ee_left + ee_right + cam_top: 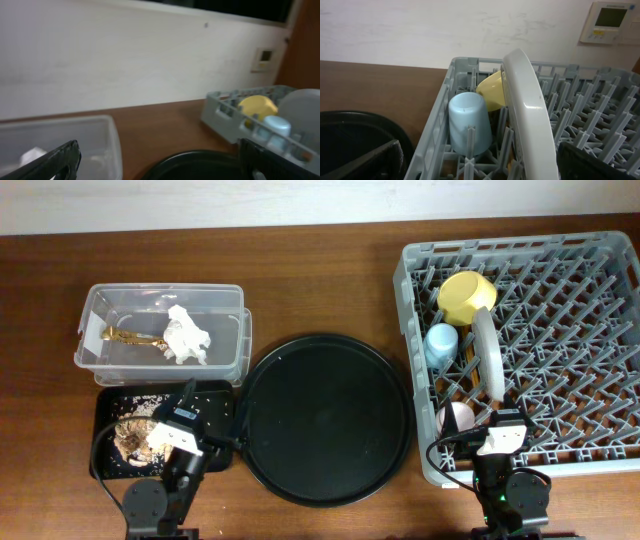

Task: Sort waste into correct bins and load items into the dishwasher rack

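The clear tub (225,300) holds the crumpled white tissue (186,336) and the gold wrapper strip (124,337). The flat black tray (220,402) holds the beige food scraps (134,436). The grey dishwasher rack (415,270) holds the yellow bowl (467,296), the light-blue cup (441,345), the upright pale plate (487,356) and the white cup, pink inside (457,418). I can make out the chopsticks between the light-blue cup and the plate. My left gripper (205,420) is open and empty over the flat tray's right end. My right gripper (505,420) is open and empty at the rack's front edge.
The large round black tray (325,417) lies between the bins and the rack. The left wrist view shows the tub (107,137), the round tray (200,165) and the rack (220,112). The right wrist view shows the blue cup (469,122), the bowl (490,90) and the plate (530,105).
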`<action>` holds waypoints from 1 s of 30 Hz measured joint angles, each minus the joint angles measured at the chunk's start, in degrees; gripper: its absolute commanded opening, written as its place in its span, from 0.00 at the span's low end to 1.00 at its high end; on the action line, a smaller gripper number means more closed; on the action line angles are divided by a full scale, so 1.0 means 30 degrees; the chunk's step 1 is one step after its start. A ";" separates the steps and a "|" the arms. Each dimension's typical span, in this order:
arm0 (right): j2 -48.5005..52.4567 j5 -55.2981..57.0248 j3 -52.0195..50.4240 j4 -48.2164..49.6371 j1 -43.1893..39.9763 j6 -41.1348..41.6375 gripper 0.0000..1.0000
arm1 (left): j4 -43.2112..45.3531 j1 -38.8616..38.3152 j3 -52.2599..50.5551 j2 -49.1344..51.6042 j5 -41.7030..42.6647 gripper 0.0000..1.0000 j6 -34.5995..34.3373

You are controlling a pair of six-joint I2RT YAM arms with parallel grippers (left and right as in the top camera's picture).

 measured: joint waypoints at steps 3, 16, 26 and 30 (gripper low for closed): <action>0.0007 0.0000 0.0000 0.0000 0.0000 0.0022 0.99 | -0.1727 0.0000 -0.0714 -0.1180 -0.1464 0.99 0.0153; 0.0000 0.0000 0.0000 0.0000 0.0000 0.0000 0.98 | -0.9945 0.0000 -0.0954 -0.6572 -0.6506 0.99 0.2477; 0.0000 0.0000 0.0000 -0.0007 0.0000 -0.0051 0.99 | -0.9952 0.0000 -0.0954 -0.6980 -0.6987 0.99 0.3614; 0.0000 0.0000 0.0000 0.0000 0.0000 -0.0051 0.99 | -0.9952 0.0000 -0.0954 -0.6980 -0.6987 0.99 0.3614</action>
